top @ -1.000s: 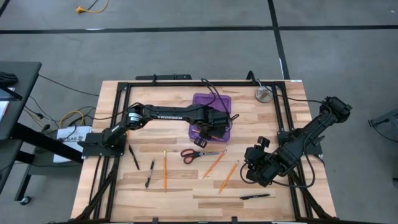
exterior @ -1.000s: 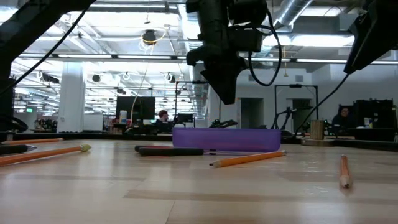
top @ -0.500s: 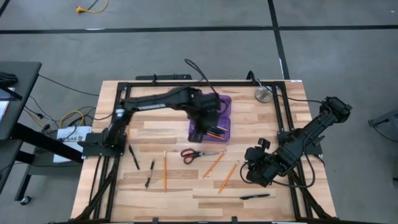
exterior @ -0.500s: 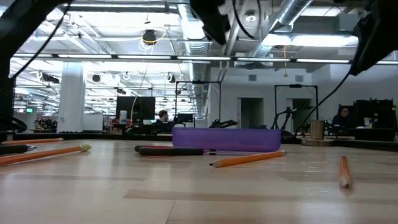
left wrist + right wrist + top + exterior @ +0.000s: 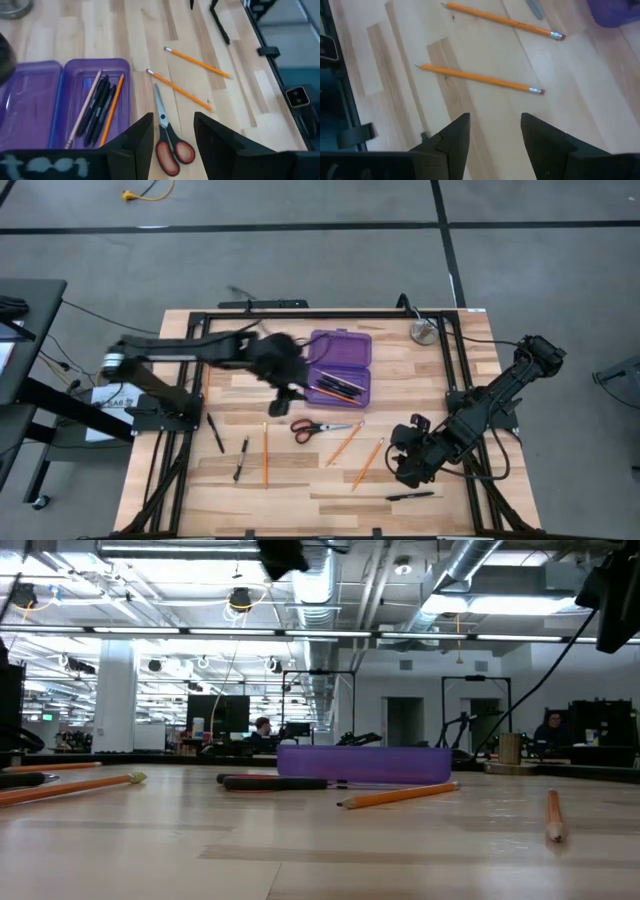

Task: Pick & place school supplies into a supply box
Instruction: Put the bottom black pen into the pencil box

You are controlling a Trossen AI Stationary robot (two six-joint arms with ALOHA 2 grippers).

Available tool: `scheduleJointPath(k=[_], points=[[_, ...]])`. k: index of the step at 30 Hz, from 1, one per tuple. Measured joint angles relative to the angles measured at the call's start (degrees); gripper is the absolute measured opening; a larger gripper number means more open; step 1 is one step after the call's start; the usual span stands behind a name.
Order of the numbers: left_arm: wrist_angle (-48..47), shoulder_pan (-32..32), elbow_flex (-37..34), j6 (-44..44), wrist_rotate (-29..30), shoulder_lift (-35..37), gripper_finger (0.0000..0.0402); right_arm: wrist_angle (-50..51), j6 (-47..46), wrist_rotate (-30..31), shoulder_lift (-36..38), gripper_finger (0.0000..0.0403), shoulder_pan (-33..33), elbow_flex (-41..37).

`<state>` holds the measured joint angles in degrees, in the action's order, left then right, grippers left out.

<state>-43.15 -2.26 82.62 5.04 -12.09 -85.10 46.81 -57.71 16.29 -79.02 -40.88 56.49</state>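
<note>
The supply box lies open near the bench's far edge, about midway along it, lid flapped out flat. In its tray I count a few black pens and at least one orange pencil, so part of the load is in. The rest is out on the wood: the scissors just on the near side of the box, two pencils beside them toward the right, one pencil and two black pens nearer the left edge, and one pen close to the near right corner.

I judge I am between picks: a drop into the box looks done and the next item must be chosen. My left hand hangs above the bench just left of the box, empty, fingers parted to a moderate gap; its wrist view looks down on the scissors' handles. My right hand is low over the near right part of the bench, empty and part open, with two pencils ahead of it.

Next, I think, the left hand should move left, toward the pens and pencil there.
</note>
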Motion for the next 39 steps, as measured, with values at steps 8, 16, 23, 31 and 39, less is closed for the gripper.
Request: scheduleJointPath(k=[8,16,23,31,39], points=[[21.41,2.36,-31.13,-9.04,5.46,23.64,0.0128,-2.24,-3.65,-1.46,-0.05,0.0169,0.0,0.0],[33.38,6.93,-47.87,-12.0,10.13,39.74,0.0128,-5.75,-6.82,-3.43,-6.73,0.0169,-1.94,0.0],[35.02,9.03,-53.46,-12.84,13.01,45.54,0.0128,-14.59,-8.35,-4.51,-13.2,0.0169,-5.65,0.01],[34.99,10.41,-53.71,-13.14,12.98,45.76,0.0128,-18.58,-8.5,-12.62,-17.57,0.0169,-9.45,0.07],[34.92,10.55,-53.71,-13.14,12.98,45.74,0.0128,-14.07,-10.95,-22.34,-20.2,0.0168,-10.4,0.13]])
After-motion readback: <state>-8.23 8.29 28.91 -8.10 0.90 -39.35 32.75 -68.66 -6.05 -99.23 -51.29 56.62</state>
